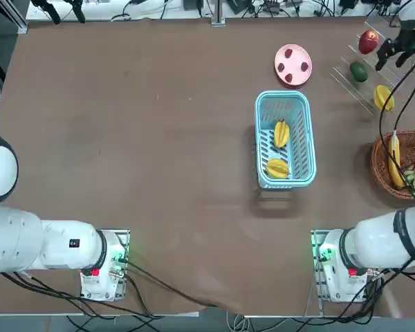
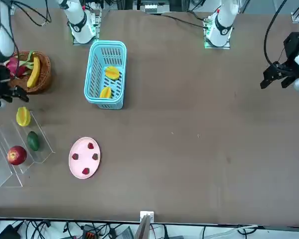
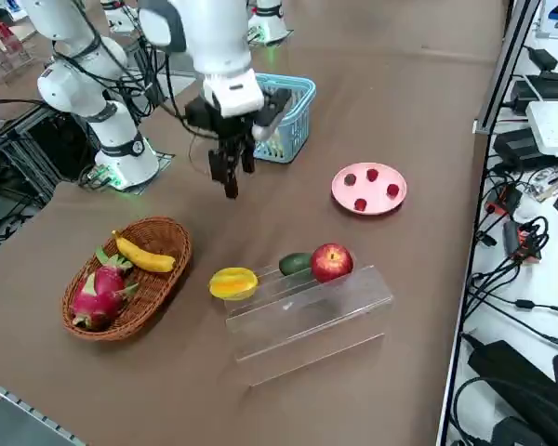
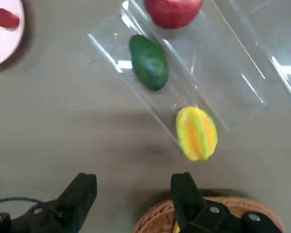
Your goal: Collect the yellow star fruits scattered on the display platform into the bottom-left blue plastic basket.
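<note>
Top view: two star fruits (image 1: 279, 149) already sit in the blue basket (image 1: 303, 111), the last star fruit (image 1: 382, 97) is on the clear display platform (image 1: 346, 75)'s low step. Side view: right gripper (image 3: 231, 174) hangs in the air between basket and rack. Wrist view: jaws spread wide, empty, touching nothing. I'd centre over that fruit, straddle its narrow sides, and dodge the avocado (image 4: 149, 61).

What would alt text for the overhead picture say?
Two yellow star fruits lie in a blue plastic basket; a third star fruit sits on the clear display platform beside an avocado, near the open right claw.
</note>
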Motion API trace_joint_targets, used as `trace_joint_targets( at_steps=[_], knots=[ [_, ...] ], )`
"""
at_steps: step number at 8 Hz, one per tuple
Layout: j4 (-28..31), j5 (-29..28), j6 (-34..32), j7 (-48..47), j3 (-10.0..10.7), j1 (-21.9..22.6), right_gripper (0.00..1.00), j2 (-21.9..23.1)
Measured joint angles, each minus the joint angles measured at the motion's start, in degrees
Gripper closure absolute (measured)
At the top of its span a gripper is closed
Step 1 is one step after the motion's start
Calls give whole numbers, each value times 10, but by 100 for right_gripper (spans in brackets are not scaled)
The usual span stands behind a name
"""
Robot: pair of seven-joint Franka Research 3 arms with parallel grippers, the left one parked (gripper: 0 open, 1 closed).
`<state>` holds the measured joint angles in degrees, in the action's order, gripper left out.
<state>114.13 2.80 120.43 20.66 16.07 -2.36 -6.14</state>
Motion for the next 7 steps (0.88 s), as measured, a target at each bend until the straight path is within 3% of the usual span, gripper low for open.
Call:
trace_joint_targets(
  at_steps=[3, 7],
  knots=[
    [-8, -59, 58, 121, 0, -58, 11, -71],
    [-16, -95, 97, 195, -1, -99, 15, -116]
  ],
)
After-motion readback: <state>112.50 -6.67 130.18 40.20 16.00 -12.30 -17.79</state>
